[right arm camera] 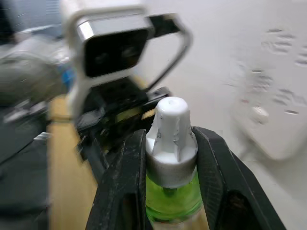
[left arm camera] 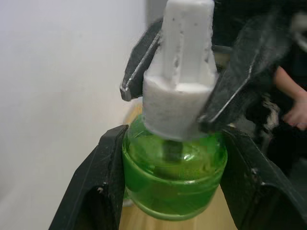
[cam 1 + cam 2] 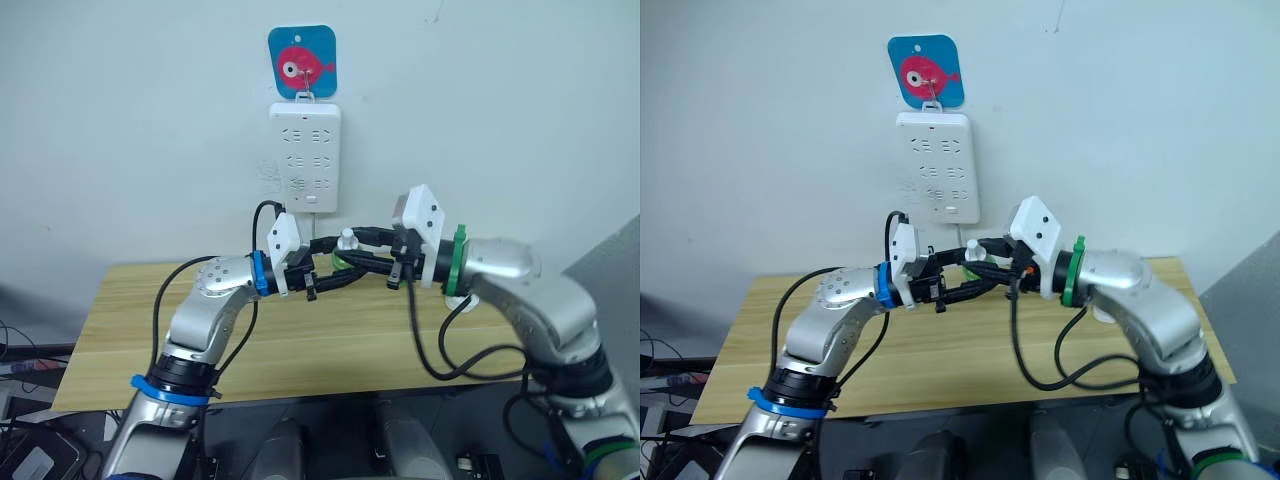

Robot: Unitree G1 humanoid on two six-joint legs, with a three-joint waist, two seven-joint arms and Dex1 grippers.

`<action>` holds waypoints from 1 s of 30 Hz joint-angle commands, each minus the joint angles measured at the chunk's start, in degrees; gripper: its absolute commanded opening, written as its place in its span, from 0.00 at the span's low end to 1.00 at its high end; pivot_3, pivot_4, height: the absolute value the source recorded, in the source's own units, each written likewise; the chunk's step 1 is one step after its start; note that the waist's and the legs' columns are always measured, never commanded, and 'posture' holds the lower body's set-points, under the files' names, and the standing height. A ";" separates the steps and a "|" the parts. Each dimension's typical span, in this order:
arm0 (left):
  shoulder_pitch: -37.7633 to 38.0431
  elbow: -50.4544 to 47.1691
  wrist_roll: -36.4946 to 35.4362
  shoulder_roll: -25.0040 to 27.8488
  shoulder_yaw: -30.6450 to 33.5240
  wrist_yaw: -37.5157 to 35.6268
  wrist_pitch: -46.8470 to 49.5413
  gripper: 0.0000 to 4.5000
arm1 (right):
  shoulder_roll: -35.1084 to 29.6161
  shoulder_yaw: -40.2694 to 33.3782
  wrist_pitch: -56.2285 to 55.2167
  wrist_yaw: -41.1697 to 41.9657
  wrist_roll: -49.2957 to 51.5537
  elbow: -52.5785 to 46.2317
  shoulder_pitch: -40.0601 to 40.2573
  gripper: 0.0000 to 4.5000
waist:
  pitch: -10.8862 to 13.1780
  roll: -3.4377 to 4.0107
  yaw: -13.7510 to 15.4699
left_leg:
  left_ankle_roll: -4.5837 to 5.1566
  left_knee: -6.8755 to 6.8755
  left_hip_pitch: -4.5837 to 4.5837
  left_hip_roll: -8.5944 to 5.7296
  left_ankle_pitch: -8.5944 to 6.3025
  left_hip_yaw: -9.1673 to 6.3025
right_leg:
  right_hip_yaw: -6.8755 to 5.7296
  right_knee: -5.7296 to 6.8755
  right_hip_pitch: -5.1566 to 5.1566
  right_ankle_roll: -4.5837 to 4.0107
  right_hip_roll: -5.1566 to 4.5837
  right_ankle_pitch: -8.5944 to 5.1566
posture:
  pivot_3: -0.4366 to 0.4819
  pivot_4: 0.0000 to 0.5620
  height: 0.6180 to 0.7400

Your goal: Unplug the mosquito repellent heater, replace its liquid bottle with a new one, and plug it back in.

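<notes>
Together, left gripper [image 2: 168, 177] clamps green bottle [image 2: 175, 167], right gripper [image 1: 168, 153] pinches its white cap [image 1: 170, 139]

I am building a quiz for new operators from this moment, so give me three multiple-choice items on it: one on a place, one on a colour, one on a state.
1. Where is the power strip?
A. flat on the table
B. on the wall under a blue fish sticker
C. on the floor

2. What colour is the liquid bottle?
A. green
B. red
C. brown

3. What is the right gripper doing?
A. hanging open
B. shut on the white cap
C. gripping a cable

Key: 1 B, the strip hangs below the sticker. 2 A, the glass body is green between the left gripper fingers. 3 B, its fingers press both sides of the white cap.
</notes>
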 commanded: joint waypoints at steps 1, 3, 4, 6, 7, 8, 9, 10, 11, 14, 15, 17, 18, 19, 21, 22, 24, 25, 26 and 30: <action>-0.89 -2.31 -2.60 3.20 0.84 -4.59 2.29 0.51 | -3.29 -0.49 -3.93 13.10 0.75 6.79 -6.92 0.23 | -0.01 -0.01 0.03 | 0.01 -0.04 0.01 0.00 0.00 -0.02 | -0.02 -0.01 0.01 0.00 0.00 0.00 | 0.38 0.27 0.92; -1.28 -2.89 -3.44 3.84 1.34 -4.51 3.23 0.51 | -3.57 0.31 -4.02 16.38 0.75 9.29 -9.35 0.23 | -0.01 -0.01 0.08 | 0.01 -0.06 0.10 0.04 0.00 -0.07 | -0.05 -0.03 0.09 0.00 -0.04 0.00 | 0.39 0.26 0.92; -1.31 -3.02 -3.57 3.70 1.65 -3.87 3.33 0.51 | -3.52 0.32 -3.77 16.89 0.68 10.14 -10.06 0.23 | -0.01 -0.01 0.13 | 0.01 -0.08 0.11 0.05 0.00 -0.10 | -0.04 -0.03 0.09 0.00 -0.05 0.00 | 0.40 0.27 0.92; -1.01 -3.31 -3.61 3.33 1.94 -2.66 3.39 0.51 | -3.19 -0.26 -3.77 16.53 0.22 10.77 -10.28 0.31 | 0.00 -0.01 0.22 | 0.01 -0.08 0.10 0.04 0.00 -0.11 | -0.03 -0.03 0.08 0.00 -0.11 0.00 | 0.39 0.27 0.92; -0.74 -3.43 -3.43 2.93 2.03 -1.87 3.08 0.51 | -3.08 -0.71 -3.88 16.00 -0.03 10.78 -10.15 0.39 | -0.01 -0.01 0.25 | 0.01 -0.08 0.10 0.03 0.00 -0.11 | -0.02 -0.03 0.08 0.00 -0.13 0.00 | 0.39 0.27 0.92; -0.50 -3.57 -3.47 2.37 2.19 -0.83 3.14 0.51 | -3.32 -1.05 -4.82 15.40 -0.99 10.64 -9.93 0.46 | 0.00 -0.01 0.29 | 0.01 -0.07 0.10 0.03 0.00 -0.10 | -0.01 -0.03 0.08 0.00 -0.15 0.00 | 0.39 0.27 0.92; -0.17 -3.78 -3.37 1.96 2.15 -0.07 3.09 0.51 | -3.44 -2.00 -5.46 14.10 -1.59 10.48 -9.60 0.56 | 0.00 -0.01 0.31 | 0.00 -0.07 0.10 0.01 0.00 -0.09 | 0.00 -0.03 0.07 0.00 -0.18 0.00 | 0.38 0.27 0.92; 0.19 -3.99 -3.16 1.62 2.10 0.47 2.77 0.51 | -3.70 -2.85 -5.64 13.18 -1.85 10.20 -9.29 0.61 | 0.00 -0.01 0.33 | 0.00 -0.07 0.10 0.00 0.00 -0.08 | 0.02 -0.02 0.06 0.00 -0.18 0.00 | 0.38 0.27 0.92; 0.83 -4.26 -3.01 1.05 1.99 1.32 2.59 0.51 | -5.25 -4.75 -4.45 12.72 -1.08 8.43 -8.16 0.62 | 0.00 -0.01 0.34 | 0.00 -0.07 0.10 0.01 0.00 -0.08 | 0.01 -0.02 0.06 0.00 -0.19 0.00 | 0.37 0.27 0.92; 2.17 -4.37 -2.22 -0.77 2.00 3.68 1.48 0.51 | -9.21 -9.78 -0.29 10.69 1.64 2.29 -3.77 0.62 | 0.00 -0.01 1.03 | 0.00 -0.07 0.06 0.01 0.00 -0.12 | -0.01 -0.04 0.05 0.00 -0.20 0.00 | 0.36 0.27 0.92; 2.35 -4.41 -2.22 -1.11 2.09 4.19 1.55 0.51 | -9.80 -10.65 0.49 9.94 2.21 0.72 -2.65 0.62 | 0.00 -0.01 1.37 | 0.00 -0.07 0.05 0.01 0.00 -0.11 | -0.01 -0.05 0.04 0.00 -0.20 0.00 | 0.36 0.27 0.92; 2.30 -3.54 -1.56 -2.59 2.19 5.85 0.84 0.51 | -10.27 -14.10 4.37 5.33 5.07 -6.28 1.92 0.62 | -0.01 -0.01 1.66 | 0.00 -0.07 0.03 0.01 0.00 -0.07 | 0.02 -0.04 0.02 0.00 -0.20 0.00 | 0.35 0.27 0.92; 2.31 -3.31 -1.29 -3.00 2.26 6.27 0.54 0.51 | -10.19 -15.13 5.73 3.70 6.04 -8.54 3.26 0.62 | -0.01 -0.01 1.68 | 0.00 -0.05 0.03 0.02 0.00 -0.08 | 0.02 -0.01 0.02 0.00 -0.20 0.00 | 0.35 0.27 0.92; 2.20 -3.00 -1.01 -3.23 2.17 6.39 0.29 0.51 | -9.60 -16.01 6.93 1.48 6.89 -10.86 4.60 0.62 | -0.01 -0.01 1.67 | 0.00 -0.05 0.03 0.03 0.01 -0.08 | 0.01 0.00 0.03 0.00 -0.19 0.00 | 0.35 0.27 0.92; 1.80 -2.14 -0.43 -3.76 2.00 6.58 -0.31 0.51 | -6.14 -15.69 8.55 -6.42 5.87 -16.03 7.44 0.62 | -0.01 -0.02 1.46 | -0.01 -0.04 0.11 0.04 0.01 -0.03 | 0.06 0.04 0.05 0.00 -0.18 0.00 | 0.34 0.27 0.92; 1.58 -1.79 -0.15 -3.81 1.73 6.32 -0.69 0.51 | -4.08 -14.97 8.86 -9.96 5.30 -18.19 8.58 0.62 | -0.02 -0.01 1.39 | 0.00 -0.04 0.19 0.06 0.01 0.02 | 0.08 0.05 0.09 -0.02 -0.16 0.01 | 0.34 0.27 0.92; 1.22 -1.35 0.04 -4.11 1.28 5.89 -1.18 0.51 | 1.27 -10.66 8.68 -17.78 1.11 -19.93 9.36 0.62 | -0.05 -0.02 1.25 | 0.00 -0.07 0.33 0.08 0.01 0.04 | 0.11 0.07 0.20 -0.02 -0.10 0.01 | 0.32 0.27 0.92; 1.11 -1.22 0.13 -4.25 1.09 5.72 -1.39 0.51 | 3.97 -8.46 8.84 -21.05 -0.75 -19.65 9.12 0.62 | -0.05 -0.01 1.15 | 0.00 -0.06 0.35 0.10 0.02 0.05 | 0.11 0.08 0.21 -0.02 -0.07 0.01 | 0.32 0.27 0.92; 1.04 -1.11 0.22 -4.39 0.94 5.58 -1.52 0.51 | 5.91 -6.61 8.80 -23.28 -2.41 -19.02 8.63 0.62 | -0.06 -0.01 1.09 | -0.01 -0.07 0.35 0.10 0.02 0.05 | 0.12 0.09 0.19 -0.02 -0.05 0.01 | 0.32 0.27 0.92; 0.84 -0.90 0.38 -4.77 0.65 5.52 -1.86 0.51 | 9.32 -2.59 7.97 -26.12 -5.59 -16.65 7.54 0.62 | -0.06 0.00 1.04 | -0.02 -0.07 0.28 0.02 0.03 0.02 | 0.11 0.03 0.18 -0.03 -0.11 0.02 | 0.32 0.26 0.92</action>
